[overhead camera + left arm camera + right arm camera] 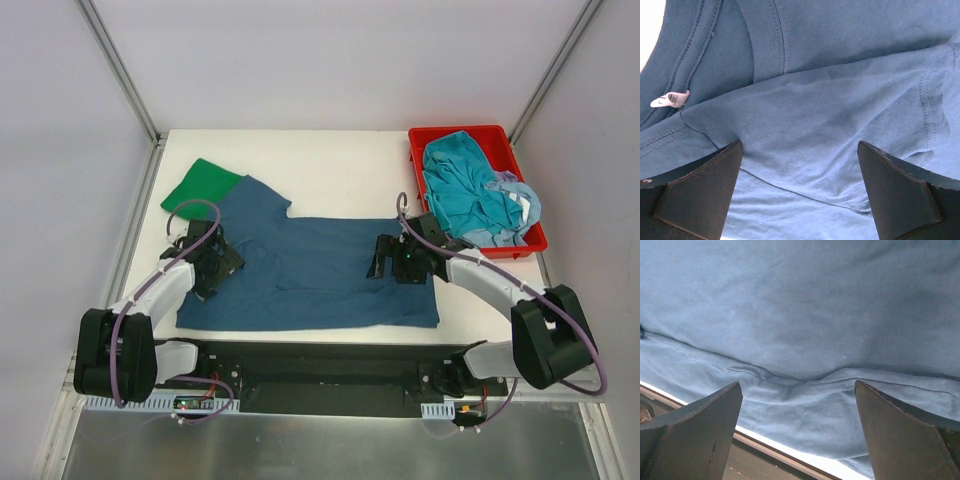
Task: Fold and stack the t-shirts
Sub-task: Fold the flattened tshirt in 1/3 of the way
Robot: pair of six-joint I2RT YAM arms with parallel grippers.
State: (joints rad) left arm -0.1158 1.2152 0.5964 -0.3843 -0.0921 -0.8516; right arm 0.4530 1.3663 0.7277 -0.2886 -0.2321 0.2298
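Navy t-shirt (320, 270): spread flat at the centre of the white surface (340, 165), one sleeve reaching toward 11 o'clock.
Green t-shirt (200, 188): at 10 o'clock, its edge under that sleeve.
Red tray (418, 150): at 2 o'clock, holding a crumpled teal t-shirt (465, 190) and a pale blue t-shirt (518, 208).
Left fingers (695, 195): released, spread wide over the navy shirt's 9 o'clock end, near its collar label (671, 99).
Right fingers (690, 435): released, spread wide over its 3 o'clock end, grasping nothing.
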